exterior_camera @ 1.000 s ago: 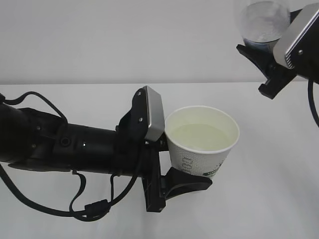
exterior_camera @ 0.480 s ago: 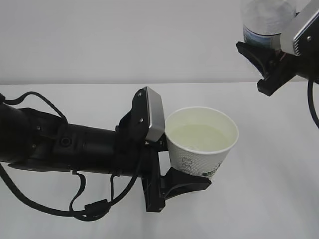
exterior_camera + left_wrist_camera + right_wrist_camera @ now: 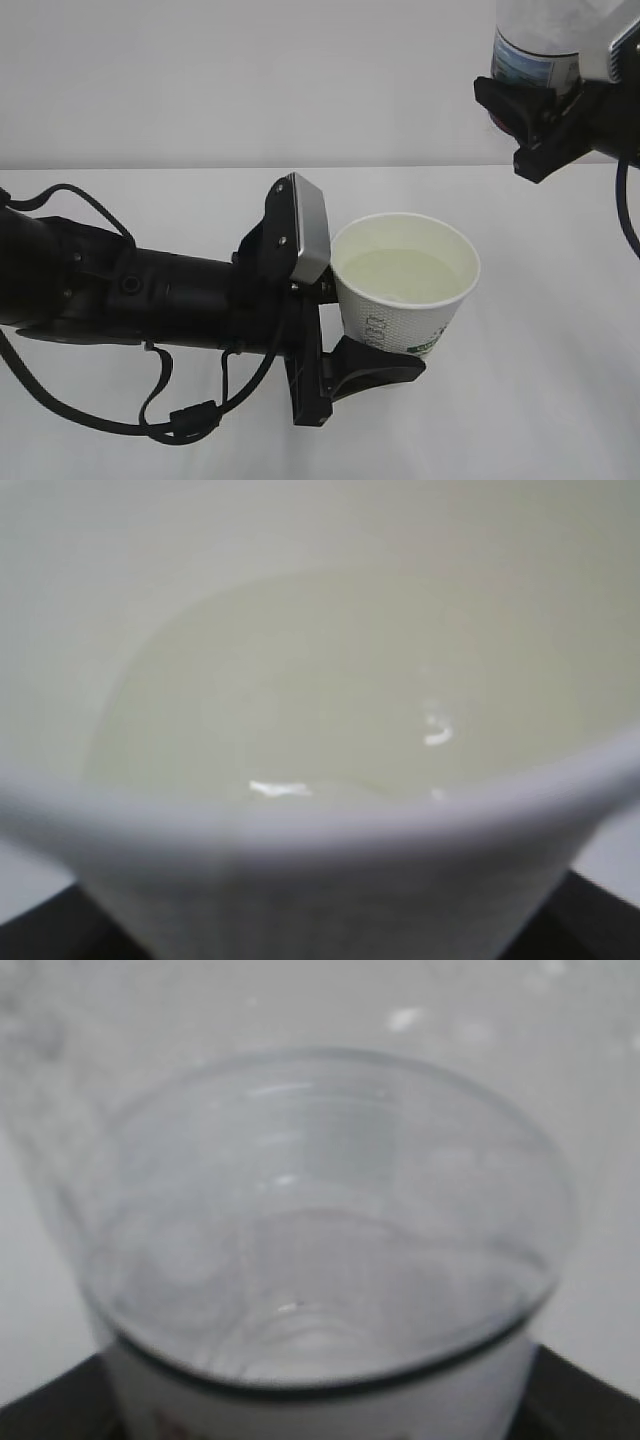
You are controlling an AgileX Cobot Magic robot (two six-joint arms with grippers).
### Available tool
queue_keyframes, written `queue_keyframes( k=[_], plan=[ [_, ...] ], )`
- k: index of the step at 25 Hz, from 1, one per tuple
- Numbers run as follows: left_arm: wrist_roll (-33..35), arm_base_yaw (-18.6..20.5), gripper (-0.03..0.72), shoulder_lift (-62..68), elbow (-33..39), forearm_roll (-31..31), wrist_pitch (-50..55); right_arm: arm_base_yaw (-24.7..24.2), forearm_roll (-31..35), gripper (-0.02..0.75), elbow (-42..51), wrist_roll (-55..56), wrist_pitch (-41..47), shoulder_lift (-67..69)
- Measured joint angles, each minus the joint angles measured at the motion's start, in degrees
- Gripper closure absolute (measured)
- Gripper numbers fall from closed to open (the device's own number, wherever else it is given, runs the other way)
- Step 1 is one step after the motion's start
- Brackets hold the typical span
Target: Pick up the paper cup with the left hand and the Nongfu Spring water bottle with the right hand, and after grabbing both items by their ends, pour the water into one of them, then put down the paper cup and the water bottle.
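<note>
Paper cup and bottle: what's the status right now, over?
Left gripper clamps paper cup, upright, holding water. Right gripper grips Nongfu Spring water bottle, raised at upper right. Both off the table. Nothing in the way.

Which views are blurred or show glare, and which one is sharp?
Exterior view: sharp, even light, paper cup clearly readable. Left wrist view: soft focus on the cup rim, small white glints on the water. Right wrist view: the water bottle fills the frame, hazy and blurred.
</note>
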Motion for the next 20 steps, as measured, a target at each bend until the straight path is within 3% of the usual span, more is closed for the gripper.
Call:
queue_keyframes(
  k=[20],
  plan=[
    [0.0,0.0,0.154,0.0,0.0,0.0,0.0,0.0,-0.1,0.272,0.0,16.1,0.0,0.0]
  ],
)
